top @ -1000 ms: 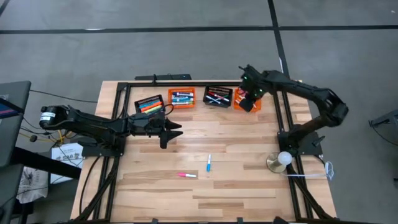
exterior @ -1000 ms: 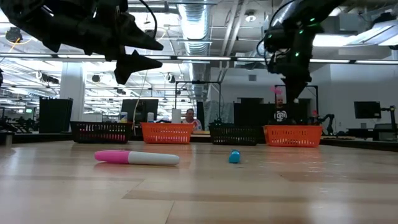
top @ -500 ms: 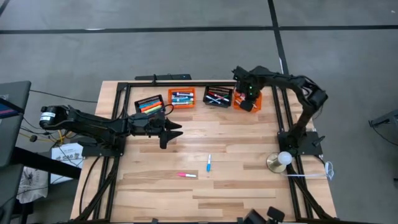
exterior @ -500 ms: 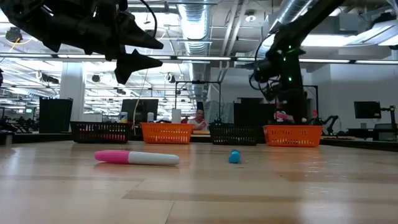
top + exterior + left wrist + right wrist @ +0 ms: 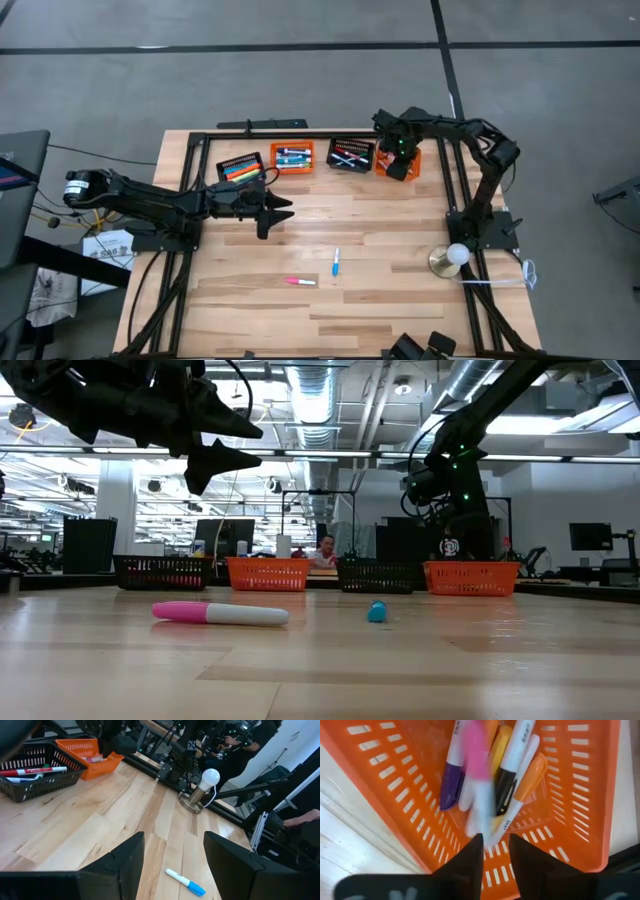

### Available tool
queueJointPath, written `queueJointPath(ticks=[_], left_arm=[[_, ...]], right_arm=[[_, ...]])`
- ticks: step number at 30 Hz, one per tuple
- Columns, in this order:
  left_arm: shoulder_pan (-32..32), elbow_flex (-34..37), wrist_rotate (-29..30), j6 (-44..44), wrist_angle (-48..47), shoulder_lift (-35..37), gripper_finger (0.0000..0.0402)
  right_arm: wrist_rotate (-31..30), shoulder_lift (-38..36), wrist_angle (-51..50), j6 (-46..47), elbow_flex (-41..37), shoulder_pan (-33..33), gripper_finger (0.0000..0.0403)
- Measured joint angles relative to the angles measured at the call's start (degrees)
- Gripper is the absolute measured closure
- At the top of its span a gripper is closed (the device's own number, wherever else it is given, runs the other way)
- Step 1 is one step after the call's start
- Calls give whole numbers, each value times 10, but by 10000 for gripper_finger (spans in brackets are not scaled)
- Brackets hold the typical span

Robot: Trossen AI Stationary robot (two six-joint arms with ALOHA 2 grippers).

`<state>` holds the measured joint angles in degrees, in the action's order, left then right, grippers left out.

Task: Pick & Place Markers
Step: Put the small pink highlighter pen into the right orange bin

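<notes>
My right gripper (image 5: 396, 151) hangs low over the rightmost orange basket (image 5: 409, 166) at the far edge, fingers a little apart (image 5: 495, 840). A pink-and-white marker (image 5: 475, 775) shows blurred just beyond its fingertips, above several markers lying in the basket. It is not between the fingers. My left gripper (image 5: 277, 210) hovers open above the table's left middle (image 5: 172, 855). Two markers lie flat on the wood: a pink-and-white one (image 5: 300, 282) (image 5: 218, 614) and a blue one (image 5: 336, 262) (image 5: 186, 882). My right gripper points down into the orange basket. The blurred pink marker's white end (image 5: 477, 825) shows right at one fingertip (image 5: 474, 851), and I cannot tell whether they touch.
Four slatted baskets stand in a row at the far edge: black (image 5: 241, 167), orange (image 5: 293, 157), black (image 5: 351, 155) and the orange one. A lamp with a round bulb (image 5: 452, 258) stands near the right edge. Bare wood lies around the two loose markers.
My right gripper has come down toward the rightmost orange basket. The pink marker seen at its fingertips went down with it and now shows blurred inside the basket.
</notes>
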<state>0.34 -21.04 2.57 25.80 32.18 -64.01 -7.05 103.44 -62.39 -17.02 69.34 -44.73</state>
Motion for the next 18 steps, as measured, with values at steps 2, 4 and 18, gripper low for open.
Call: queueJointPath(ticks=[2, 4, 18], left_arm=[[0, 0, 0, 0, 0, 0, 198], [0, 0, 0, 0, 0, 0, 198], [0, 0, 0, 0, 0, 0, 198]], right_arm=[[0, 0, 0, 0, 0, 0, 310], [0, 0, 0, 0, 0, 0, 293], [-4, -11, -12, 10, 38, 7, 257]])
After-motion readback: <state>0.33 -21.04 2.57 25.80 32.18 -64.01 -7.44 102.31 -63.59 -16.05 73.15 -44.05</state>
